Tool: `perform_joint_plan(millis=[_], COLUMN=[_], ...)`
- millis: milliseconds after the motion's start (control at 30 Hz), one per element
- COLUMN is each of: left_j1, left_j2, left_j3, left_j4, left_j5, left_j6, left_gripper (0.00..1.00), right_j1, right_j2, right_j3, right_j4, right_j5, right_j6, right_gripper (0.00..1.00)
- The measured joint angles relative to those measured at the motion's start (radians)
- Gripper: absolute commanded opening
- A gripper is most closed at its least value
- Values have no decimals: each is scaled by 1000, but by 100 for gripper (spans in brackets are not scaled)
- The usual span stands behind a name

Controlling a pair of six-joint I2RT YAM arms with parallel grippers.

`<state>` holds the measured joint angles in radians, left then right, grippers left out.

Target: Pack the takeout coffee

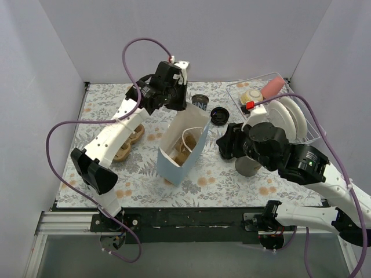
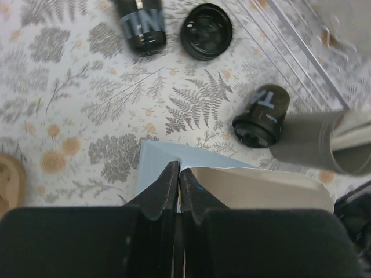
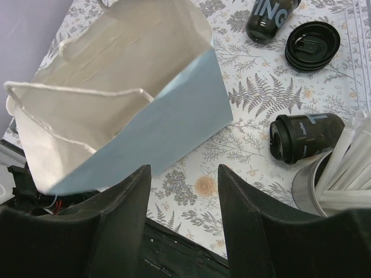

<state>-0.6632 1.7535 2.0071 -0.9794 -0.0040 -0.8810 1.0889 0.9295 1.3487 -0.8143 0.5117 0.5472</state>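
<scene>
A light blue paper bag (image 1: 184, 152) stands open at the middle of the table, leaning. My left gripper (image 2: 178, 174) is shut on the bag's (image 2: 243, 185) top rim at its far corner. One takeout coffee cup (image 2: 142, 26) lies beyond the bag, with a loose black lid (image 2: 206, 32) next to it. A second takeout coffee cup (image 3: 307, 138) lies on its side beside the grey holder (image 3: 333, 182). My right gripper (image 3: 184, 174) is open over the cloth, right of the bag (image 3: 133, 98), holding nothing. In the top view it (image 1: 227, 143) hides that second cup.
The grey holder (image 1: 248, 167) with white utensils stands under the right arm. A wire dish rack (image 1: 307, 138) with plates is at the back right. A brown cardboard piece (image 1: 124, 146) lies left of the bag. Something brown (image 1: 182, 155) sits inside the bag.
</scene>
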Motion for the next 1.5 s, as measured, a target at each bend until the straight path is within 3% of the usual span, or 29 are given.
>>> perform_joint_plan(millis=[267, 500, 667, 967, 1233, 1500], left_j1=[109, 92, 82, 77, 74, 74], left_j2=[-93, -328, -442, -515, -567, -563], left_j3=[-132, -437, -536, -640, -644, -644], left_j4=[-100, -20, 49, 126, 138, 142], left_j5=[-214, -241, -243, -254, -353, -407], left_j6=[-485, -768, -842, -931, -1052, -1096], left_gripper=[0, 2, 7, 0, 0, 0], right_j1=[0, -1, -1, -2, 0, 40], right_j2=[74, 80, 128, 185, 163, 164], right_j3=[23, 28, 30, 79, 77, 68], right_j4=[10, 64, 111, 118, 137, 137], right_j5=[-50, -98, -119, -175, -307, -332], right_j6=[-32, -55, -103, -142, -96, -45], right_gripper=[59, 64, 67, 68, 66, 65])
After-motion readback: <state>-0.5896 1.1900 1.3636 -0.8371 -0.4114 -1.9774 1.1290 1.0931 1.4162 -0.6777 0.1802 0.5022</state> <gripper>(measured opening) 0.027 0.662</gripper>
